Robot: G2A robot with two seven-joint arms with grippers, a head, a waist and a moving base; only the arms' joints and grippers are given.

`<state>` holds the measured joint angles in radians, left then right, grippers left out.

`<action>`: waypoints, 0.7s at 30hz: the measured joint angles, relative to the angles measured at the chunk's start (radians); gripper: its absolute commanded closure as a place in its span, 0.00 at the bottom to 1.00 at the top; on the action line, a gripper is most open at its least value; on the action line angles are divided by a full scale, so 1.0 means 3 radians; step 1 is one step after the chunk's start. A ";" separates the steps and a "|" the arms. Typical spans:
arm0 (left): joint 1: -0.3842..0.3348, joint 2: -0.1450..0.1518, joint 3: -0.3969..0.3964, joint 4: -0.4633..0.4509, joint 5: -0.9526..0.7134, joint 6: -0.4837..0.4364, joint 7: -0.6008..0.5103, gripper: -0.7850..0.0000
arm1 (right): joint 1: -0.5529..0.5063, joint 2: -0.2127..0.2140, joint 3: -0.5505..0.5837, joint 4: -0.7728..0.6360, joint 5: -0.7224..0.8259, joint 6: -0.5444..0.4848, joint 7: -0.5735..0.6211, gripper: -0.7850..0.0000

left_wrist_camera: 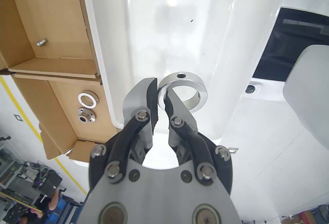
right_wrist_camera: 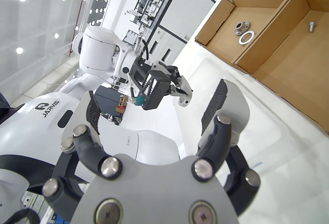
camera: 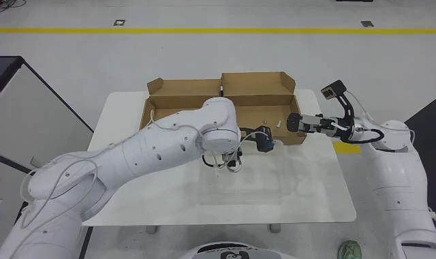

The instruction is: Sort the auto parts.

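My left gripper (left_wrist_camera: 160, 86) is shut on a silver collar ring (left_wrist_camera: 183, 92), one finger inside the ring and one outside, held above the clear plastic tray (left_wrist_camera: 144, 29). From the top view this gripper (camera: 264, 143) hangs just in front of the right cardboard box (camera: 259, 95). The right wrist view also catches it farther off, with the ring (right_wrist_camera: 185, 101) in its tips. My right gripper (right_wrist_camera: 154, 106) is open with nothing between its fingers, and sits at the right box's near right corner (camera: 291, 123).
The left cardboard box (camera: 180, 102) holds a flange (right_wrist_camera: 242, 27) and a flat washer ring (right_wrist_camera: 247, 37). Two bolts (left_wrist_camera: 42, 42) lie in the right box. The clear tray (camera: 252, 184) lies on the white table in front of the boxes.
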<state>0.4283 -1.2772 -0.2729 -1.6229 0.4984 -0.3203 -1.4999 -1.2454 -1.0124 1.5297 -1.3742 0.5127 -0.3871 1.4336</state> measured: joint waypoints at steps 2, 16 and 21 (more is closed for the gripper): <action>-0.0004 0.0002 0.0002 -0.0004 0.0000 0.0004 -0.0004 1.00 | 0.0000 0.0000 0.0000 0.0000 0.0000 0.0000 0.0000 0.00; 0.0016 0.0005 -0.0023 0.0011 -0.0011 0.0020 0.0032 1.00 | 0.0000 0.0000 0.0000 0.0000 0.0000 0.0000 0.0000 0.00; 0.0077 0.0106 -0.0417 0.0019 -0.0117 0.0095 0.0442 1.00 | 0.0000 0.0000 0.0000 0.0000 0.0000 0.0000 0.0000 0.00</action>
<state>0.4515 -1.2455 -0.3981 -1.6170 0.4634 -0.2919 -1.3673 -1.2454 -1.0124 1.5297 -1.3742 0.5127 -0.3871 1.4336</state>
